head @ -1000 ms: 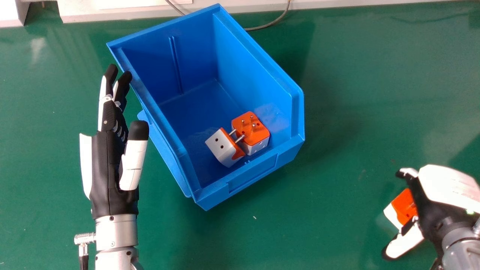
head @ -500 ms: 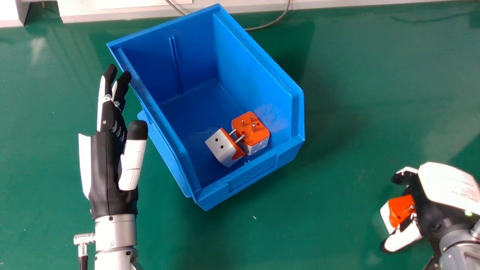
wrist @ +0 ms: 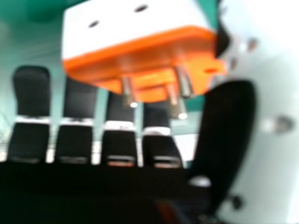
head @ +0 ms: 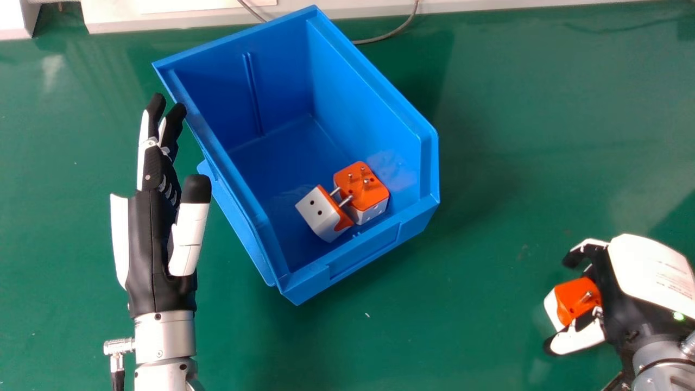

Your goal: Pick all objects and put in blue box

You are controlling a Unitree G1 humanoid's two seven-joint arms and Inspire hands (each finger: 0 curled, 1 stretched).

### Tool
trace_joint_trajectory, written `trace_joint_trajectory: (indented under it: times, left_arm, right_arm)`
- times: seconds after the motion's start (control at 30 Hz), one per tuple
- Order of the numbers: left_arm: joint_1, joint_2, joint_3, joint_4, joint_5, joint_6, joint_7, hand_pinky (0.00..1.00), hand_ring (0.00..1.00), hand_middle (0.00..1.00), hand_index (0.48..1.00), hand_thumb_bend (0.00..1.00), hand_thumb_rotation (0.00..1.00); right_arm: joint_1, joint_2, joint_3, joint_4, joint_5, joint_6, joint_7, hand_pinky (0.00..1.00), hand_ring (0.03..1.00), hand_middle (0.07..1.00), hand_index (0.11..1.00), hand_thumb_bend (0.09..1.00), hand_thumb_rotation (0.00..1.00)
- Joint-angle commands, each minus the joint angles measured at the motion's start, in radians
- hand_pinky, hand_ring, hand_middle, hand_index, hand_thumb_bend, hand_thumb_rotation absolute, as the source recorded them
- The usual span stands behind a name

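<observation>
Adapter [head: 573, 300], orange and white, sits low at the right of the head view, just in front of the right hand's [head: 646, 266] palm, its pins facing that palm. From where I stand, the fingers and thumb look apart, one on either side of it, not clamped. That hand's plainly the nearer; the left hand [head: 153, 239] is way over at left. Once gripped, it'd have to go up and leftward to the blue box [head: 365, 251].

The table [head: 488, 136] was deep green, the box [head: 364, 251] was solid blue, the plugs [head: 354, 187] were white and orange, their pins [wrist: 184, 84] silvery, the left hand [head: 155, 244] black and white.
</observation>
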Motion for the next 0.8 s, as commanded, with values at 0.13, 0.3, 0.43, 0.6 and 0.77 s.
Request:
trace_joint_trajectory:
  times: [0.13,0.3,0.43,0.6,0.77]
  left_arm:
    - [-0.001,0.001,-0.002,-0.017,0.000,-0.011,-0.004,0.99,0.95,0.93,0.953,0.92,0.90]
    - [-0.003,0.001,0.000,-0.013,0.008,-0.012,0.003,0.99,0.95,0.93,0.954,0.93,0.90]
    - [-0.004,0.000,-0.001,-0.012,0.003,-0.011,-0.001,0.99,0.95,0.93,0.954,0.93,0.90]
    - [-0.006,0.002,-0.001,-0.011,0.010,-0.007,0.003,0.99,0.95,0.93,0.955,0.93,0.90]
    - [-0.008,-0.004,-0.003,-0.015,0.009,-0.005,0.003,0.99,0.96,0.93,0.956,0.93,0.91]
  right_arm:
    - [0.001,-0.005,-0.017,-0.034,0.039,0.015,-0.016,0.32,0.387,0.516,0.537,0.551,0.00]
    - [-0.002,-0.018,-0.007,-0.044,0.027,0.023,-0.025,0.33,0.386,0.507,0.518,0.534,0.00]
    - [-0.004,-0.022,0.000,-0.064,0.018,0.036,-0.023,0.32,0.383,0.503,0.510,0.527,0.00]
    - [0.012,-0.035,-0.016,-0.100,0.051,-0.007,-0.047,0.32,0.380,0.504,0.502,0.521,0.00]
    - [0.031,-0.030,-0.037,-0.163,0.072,-0.017,-0.040,0.31,0.377,0.494,0.501,0.518,0.00]
